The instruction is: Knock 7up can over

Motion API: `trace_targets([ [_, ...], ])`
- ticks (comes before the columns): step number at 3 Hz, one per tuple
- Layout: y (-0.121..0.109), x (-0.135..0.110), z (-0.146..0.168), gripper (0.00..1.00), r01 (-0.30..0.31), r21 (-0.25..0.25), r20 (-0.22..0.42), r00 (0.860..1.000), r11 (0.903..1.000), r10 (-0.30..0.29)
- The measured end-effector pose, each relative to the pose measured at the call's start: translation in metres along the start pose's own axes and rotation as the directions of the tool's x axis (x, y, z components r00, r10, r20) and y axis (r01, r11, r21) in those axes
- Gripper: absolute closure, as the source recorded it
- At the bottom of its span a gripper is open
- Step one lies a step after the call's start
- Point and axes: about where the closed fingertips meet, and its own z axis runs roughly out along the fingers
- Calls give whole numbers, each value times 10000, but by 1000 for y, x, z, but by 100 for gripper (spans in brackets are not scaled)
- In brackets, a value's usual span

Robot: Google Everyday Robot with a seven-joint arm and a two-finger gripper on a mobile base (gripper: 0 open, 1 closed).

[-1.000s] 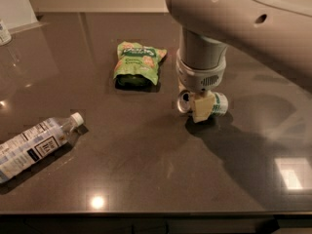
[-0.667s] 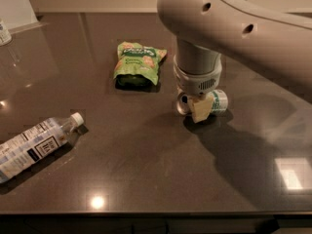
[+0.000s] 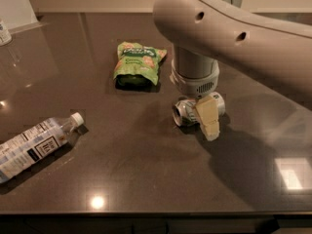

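Observation:
The 7up can (image 3: 182,113) lies on its side on the dark countertop (image 3: 146,169), right of centre, with its silver top facing left. My gripper (image 3: 206,123) hangs straight down over the can. A cream-coloured part of it covers the can's middle, so only the two ends of the can show. The large grey arm (image 3: 234,33) reaches in from the upper right and hides the area behind the can.
A green snack bag (image 3: 137,64) lies flat just up and left of the can. A clear plastic water bottle (image 3: 34,145) lies on its side at the left edge. The counter's front edge (image 3: 146,212) runs along the bottom.
The gripper has opened fully over the can. The can still lies on its side under the gripper. The bag and the bottle have not moved.

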Motion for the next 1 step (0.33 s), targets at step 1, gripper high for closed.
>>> trace_targets([
  [1,0,0,0,0,0,1,0,10000,10000,0],
])
